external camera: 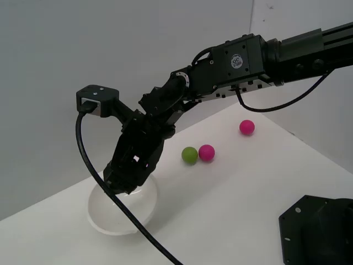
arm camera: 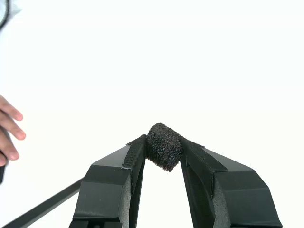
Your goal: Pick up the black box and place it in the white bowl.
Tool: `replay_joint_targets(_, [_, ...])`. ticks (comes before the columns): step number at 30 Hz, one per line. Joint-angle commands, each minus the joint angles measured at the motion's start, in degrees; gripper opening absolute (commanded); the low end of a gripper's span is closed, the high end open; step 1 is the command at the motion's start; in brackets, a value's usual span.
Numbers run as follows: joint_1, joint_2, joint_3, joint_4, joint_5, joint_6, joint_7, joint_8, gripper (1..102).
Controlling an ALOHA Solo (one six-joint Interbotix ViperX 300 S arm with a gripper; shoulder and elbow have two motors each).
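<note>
In the wrist view my gripper (arm camera: 164, 145) is shut on the black box (arm camera: 164, 146), a small rough matte black cube pinched between the two fingertips. Behind it the view is blown-out white, so the surface below cannot be made out there. In the exterior view the gripper (external camera: 124, 185) points down over the white bowl (external camera: 118, 215), a glossy round bowl on the white table at the exterior view's left. The box is hidden by the gripper body in the exterior view.
A green ball (external camera: 189, 155) and a magenta ball (external camera: 206, 152) lie together past the bowl, and another magenta ball (external camera: 246, 127) lies farther back. The black base plate (external camera: 317, 232) stands at the exterior view's right. Human fingers (arm camera: 8, 128) show in the wrist view. A black cable (external camera: 121, 212) hangs across the bowl.
</note>
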Motion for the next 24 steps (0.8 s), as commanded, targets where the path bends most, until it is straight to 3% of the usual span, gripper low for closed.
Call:
replay_joint_targets(1, [0.4,0.8,1.1,-0.5,-1.1,-0.5,-0.1,1.1,28])
replay_joint_targets(14, [1.3,-0.3,0.0,-0.5,-1.1,0.4,0.7,2.1,29])
replay_joint_targets(24, [2.1,0.2,0.5,-0.5,-1.1,0.4,1.8,2.1,69])
